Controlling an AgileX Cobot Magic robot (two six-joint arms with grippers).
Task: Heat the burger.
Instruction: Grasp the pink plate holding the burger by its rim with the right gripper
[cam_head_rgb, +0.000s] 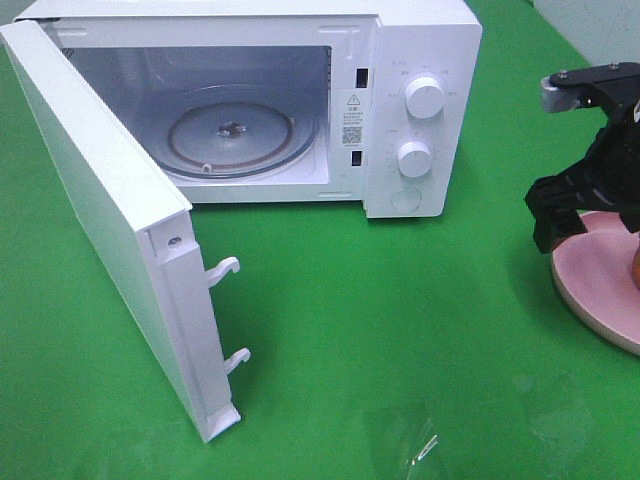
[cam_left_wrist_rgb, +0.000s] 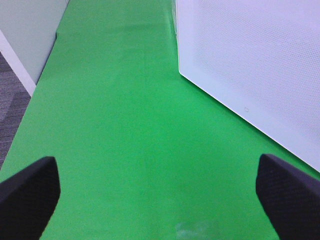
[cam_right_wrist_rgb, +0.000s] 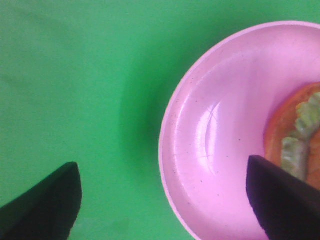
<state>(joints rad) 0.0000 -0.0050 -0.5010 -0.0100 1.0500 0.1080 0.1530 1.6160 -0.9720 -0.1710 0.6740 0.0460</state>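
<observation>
- Nearest the camera, one scrap of clear plastic film (cam_head_rgb: 415, 440) lies flat on the green tabletop (cam_head_rgb: 400, 300).
- The left gripper (cam_left_wrist_rgb: 157, 162) hangs over bare green cloth with its two fingers spread wide and nothing between them. The dotted white face of the microwave door (cam_left_wrist_rgb: 250, 65) is just beside it.
- That door stands swung fully open at the left of the scene, and its two white latch hooks (cam_head_rgb: 225, 270) point toward the middle of the tabletop.
- At the right edge sits one round pink plate (cam_right_wrist_rgb: 215, 130) carrying one burger (cam_right_wrist_rgb: 300, 135), which lies toward the plate's outer side. Only a sliver of orange-brown patty and green lettuce shows.
- The right gripper (cam_right_wrist_rgb: 161, 167) hovers above the plate's far left rim, spread apart and holding nothing. One finger (cam_right_wrist_rgb: 280, 195) is over the plate close to the burger, the other over the tabletop.
- A stretch of green tabletop lies between the plate and the oven.
- Farthest back, one white microwave (cam_head_rgb: 420, 40) stands with its cavity exposed and one glass turntable (cam_head_rgb: 240, 135) inside.
- Its control panel carries two round knobs (cam_head_rgb: 425, 98), one above the other, and one round button (cam_head_rgb: 405, 200) below them.
</observation>
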